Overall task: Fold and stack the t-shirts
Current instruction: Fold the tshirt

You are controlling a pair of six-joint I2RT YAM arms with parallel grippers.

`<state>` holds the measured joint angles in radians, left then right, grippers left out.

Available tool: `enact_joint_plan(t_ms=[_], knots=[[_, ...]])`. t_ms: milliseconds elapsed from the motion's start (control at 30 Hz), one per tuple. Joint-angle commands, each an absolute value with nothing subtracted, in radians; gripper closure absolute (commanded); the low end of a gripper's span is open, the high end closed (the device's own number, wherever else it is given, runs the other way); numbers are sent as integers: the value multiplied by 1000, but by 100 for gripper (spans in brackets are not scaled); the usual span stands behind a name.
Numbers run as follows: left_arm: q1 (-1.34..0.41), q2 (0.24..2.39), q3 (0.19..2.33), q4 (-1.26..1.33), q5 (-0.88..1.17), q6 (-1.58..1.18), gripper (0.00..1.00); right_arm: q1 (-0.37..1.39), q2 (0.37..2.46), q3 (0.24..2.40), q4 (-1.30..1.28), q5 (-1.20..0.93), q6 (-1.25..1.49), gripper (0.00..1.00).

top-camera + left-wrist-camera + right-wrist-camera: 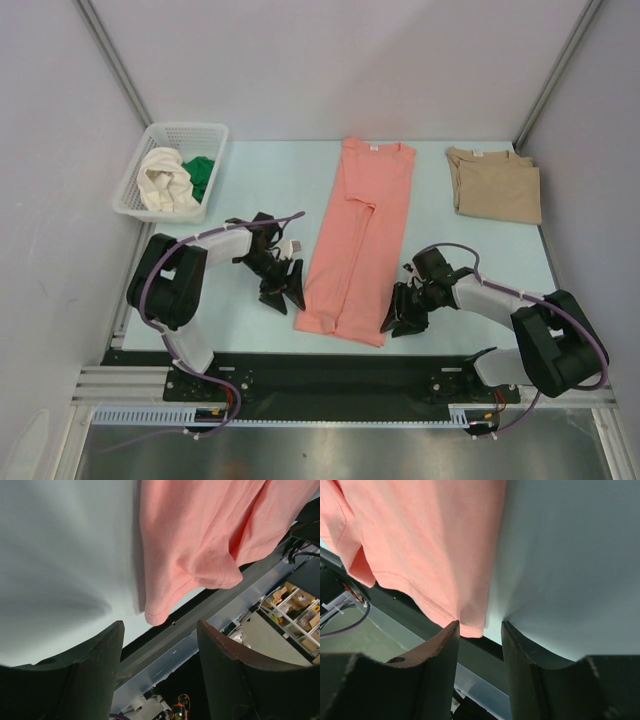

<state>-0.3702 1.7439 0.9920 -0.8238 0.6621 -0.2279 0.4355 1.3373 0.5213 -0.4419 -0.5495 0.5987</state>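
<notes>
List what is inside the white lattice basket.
The basket holds a crumpled cream-white shirt with a green shirt bunched beside it, towards the table's middle. Those two cover whatever lies beneath them and the basket's floor.

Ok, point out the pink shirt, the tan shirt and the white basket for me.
pink shirt (380,180): top view, upper body.
tan shirt (497,185): top view, middle of the cloth.
white basket (188,130): top view, far rim.

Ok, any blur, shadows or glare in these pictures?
Top external: even soft light, sharp, only faint shadows on the table. Left wrist: near jaws slightly soft, pink t-shirt hem sharp, a grey shadow on the table. Right wrist: jaws soft too, shadow on the table by them, no glare.
</notes>
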Motion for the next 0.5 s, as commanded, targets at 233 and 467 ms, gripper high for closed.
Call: enact_joint_plan(t_ms=[233,467], knots=[[-437,1778,948,-798,660,-255,40,503,1379,499,-387,-571,667,55],[-460,1830,988,-788,653,-255,42,522,1382,486,-348,-575,675,56]])
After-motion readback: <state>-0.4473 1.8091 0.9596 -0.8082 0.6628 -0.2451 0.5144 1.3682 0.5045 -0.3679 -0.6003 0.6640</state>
